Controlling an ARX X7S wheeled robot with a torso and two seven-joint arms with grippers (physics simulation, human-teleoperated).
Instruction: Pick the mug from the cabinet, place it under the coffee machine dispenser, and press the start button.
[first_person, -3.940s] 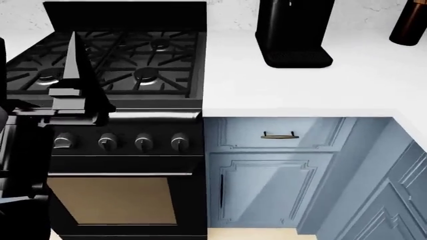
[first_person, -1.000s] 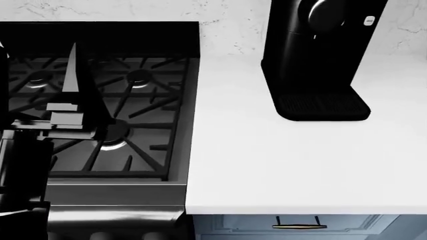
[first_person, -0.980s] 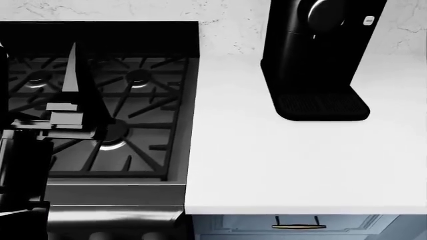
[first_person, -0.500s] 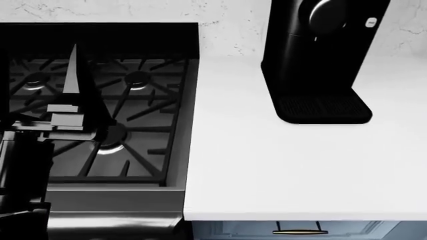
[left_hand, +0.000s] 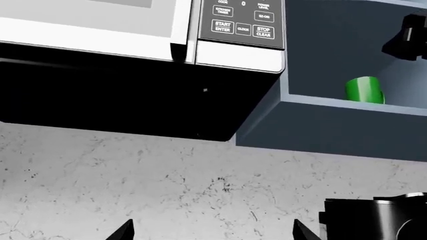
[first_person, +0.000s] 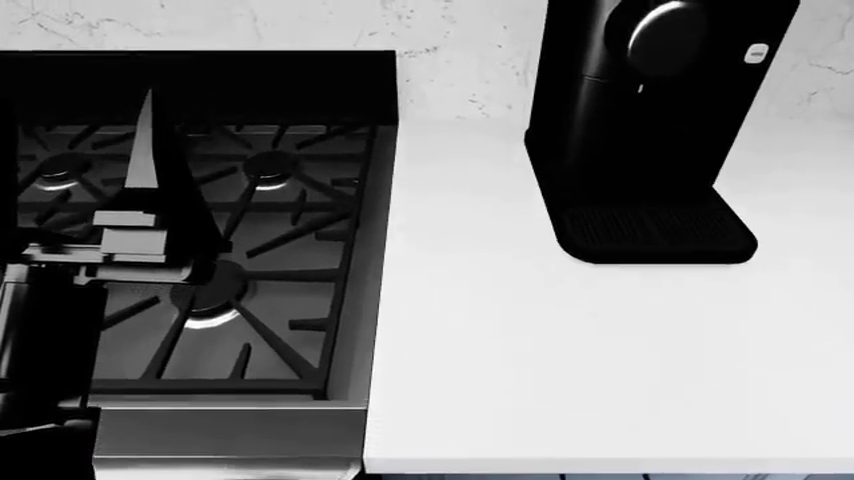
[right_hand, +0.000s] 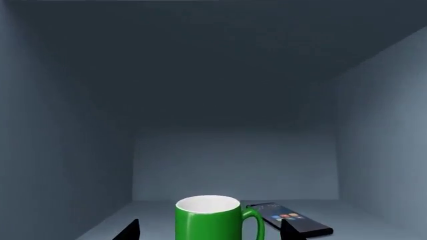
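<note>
Head view, successive frames: the outlook has crept upward and forward; the blue drawer front with its brass pull, visible at the lower edge half a second earlier, has dropped out of sight, and the tall black coffee machine (first_person: 650, 130) sits lower and larger on the white countertop (first_person: 561, 360); this reads as the torso rising toward cabinet height, a preparation for the pick and not yet the pick itself.

The round black domed dispenser head (first_person: 663, 37) overhangs the ribbed black drip tray (first_person: 654, 232), which stands bare; nothing is yet placed beneath the nozzle.

The tall bright green mug with white interior (right_hand: 208, 218) stands upright on the floor of the open blue-grey cabinet (right_hand: 373, 150), its long axis vertical, mouth upward; in the right wrist view its loop handle projects sideways toward a flat black phone-like slab (right_hand: 288, 219) lying just beside it.

The right gripper (right_hand: 210, 229) faces the mug squarely, fingertips spread either side of it and apart from it; no contact is evident.

The left gripper (left_hand: 212, 231) hangs over the black gas hob (first_person: 200, 240), tips spread wide, holding nothing; its camera looks up past the white microwave (left_hand: 133, 30) to the same mug (left_hand: 365, 90) on the shelf.
</note>
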